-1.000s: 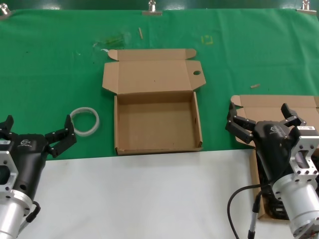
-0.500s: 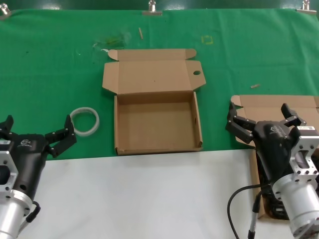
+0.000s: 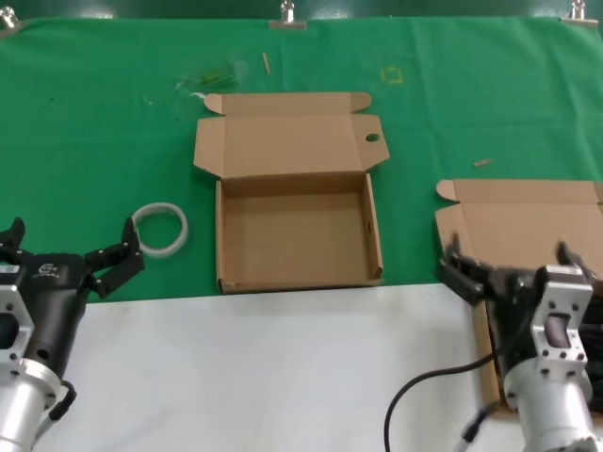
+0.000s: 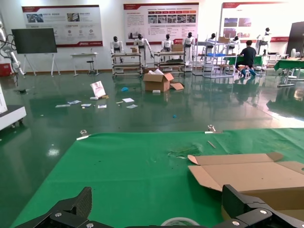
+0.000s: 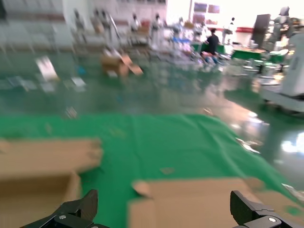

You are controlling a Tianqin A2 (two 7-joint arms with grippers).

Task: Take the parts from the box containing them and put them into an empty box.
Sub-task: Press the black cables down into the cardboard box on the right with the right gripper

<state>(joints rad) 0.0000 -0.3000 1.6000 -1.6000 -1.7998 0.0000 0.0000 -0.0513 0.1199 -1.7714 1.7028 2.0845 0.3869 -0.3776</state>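
1. Head view: my right gripper (image 3: 513, 271) has dropped and pulled back toward me since a moment ago. It now hangs over the near part of the box containing the parts (image 3: 528, 209), which sits at the right edge. My fingers there are spread wide, grasping nothing. The parts (image 3: 592, 339) show only as a dark sliver beside my wrist; most of them are hidden behind the arm. I judge this to be the descent for a first pick. The empty box (image 3: 297, 235) lies open mid-table with nothing in it, its holed flap at the far right corner. My left gripper (image 3: 68, 252) has not moved; it waits at the near left, fingers apart, next to the white tape ring (image 3: 158, 229).

2. Left wrist view: my two released fingertips (image 4: 76, 208) frame the green cloth (image 4: 118, 171), with the empty box's lid off to one side.

3. Right wrist view: the picture is smeared, which fits an arm in motion. Both fingertips (image 5: 78, 209) stand wide apart over cardboard. No cable is visible between them.
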